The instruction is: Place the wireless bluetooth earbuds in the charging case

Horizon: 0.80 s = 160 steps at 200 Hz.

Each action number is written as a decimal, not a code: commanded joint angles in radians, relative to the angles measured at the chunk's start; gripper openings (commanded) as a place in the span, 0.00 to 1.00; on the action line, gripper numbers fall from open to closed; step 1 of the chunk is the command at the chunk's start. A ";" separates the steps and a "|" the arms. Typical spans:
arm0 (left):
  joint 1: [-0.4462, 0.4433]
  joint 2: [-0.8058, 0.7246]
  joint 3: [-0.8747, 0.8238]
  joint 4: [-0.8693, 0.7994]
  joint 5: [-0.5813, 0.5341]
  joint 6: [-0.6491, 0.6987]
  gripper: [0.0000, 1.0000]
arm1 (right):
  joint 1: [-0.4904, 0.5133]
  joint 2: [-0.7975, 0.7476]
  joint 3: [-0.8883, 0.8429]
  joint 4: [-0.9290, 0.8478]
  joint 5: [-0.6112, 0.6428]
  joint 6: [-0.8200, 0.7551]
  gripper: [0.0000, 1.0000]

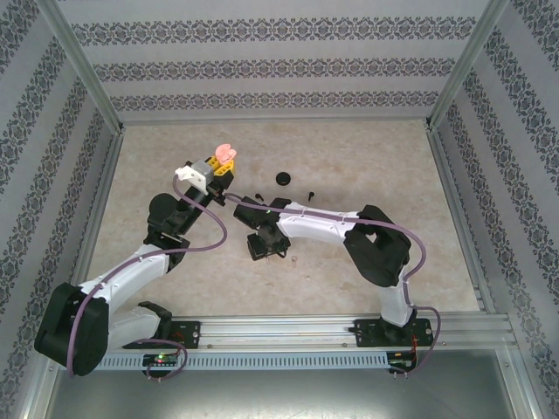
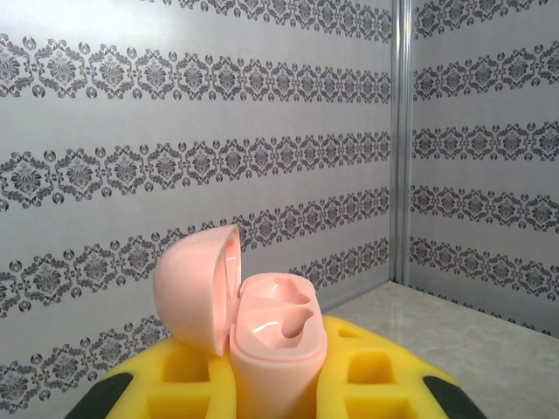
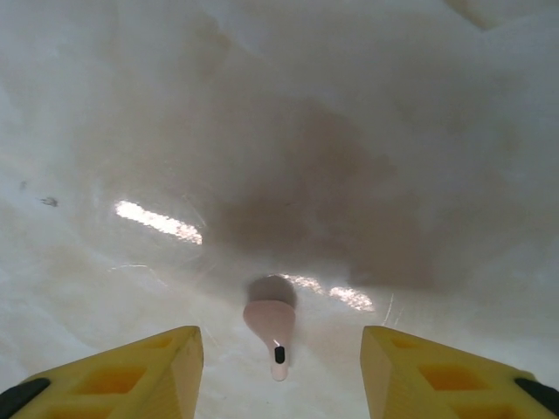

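Observation:
The pink charging case [image 2: 278, 349] stands upright with its lid [image 2: 196, 288] swung open to the left, and both sockets are bare. My left gripper [image 2: 278, 371] is shut on the case, one yellow finger [image 2: 384, 375] on each side. In the top view this gripper [image 1: 218, 173] holds the case [image 1: 225, 154] above the table, left of centre. A pinkish earbud [image 3: 272, 325] lies on the table with its stem pointing toward the camera. My right gripper [image 3: 279, 371] hangs open over the bud, with a finger [image 3: 140, 371] on each side and neither touching it. That gripper [image 1: 266, 246] points down at mid-table.
A black round disc [image 1: 283, 178] and a tiny black earbud [image 1: 310, 189] lie on the beige table [image 1: 367, 157] behind the right arm. Patterned walls and metal rails enclose the table on three sides. The two wrists are well apart, the left one high and the right one low near the centre.

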<state>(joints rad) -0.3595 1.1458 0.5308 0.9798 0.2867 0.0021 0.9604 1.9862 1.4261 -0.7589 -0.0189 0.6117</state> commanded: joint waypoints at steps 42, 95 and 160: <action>0.012 -0.003 0.022 0.064 -0.001 -0.026 0.00 | 0.021 0.065 0.050 -0.045 0.039 -0.024 0.45; 0.014 -0.007 0.015 0.060 0.000 -0.028 0.00 | 0.034 0.101 0.072 -0.051 0.040 -0.024 0.43; 0.014 -0.002 0.020 0.058 0.003 -0.033 0.00 | 0.045 0.123 0.080 -0.098 0.072 0.118 0.44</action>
<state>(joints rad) -0.3450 1.1473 0.5308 0.9802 0.2787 -0.0090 0.9874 2.0823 1.4944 -0.8101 0.0158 0.6422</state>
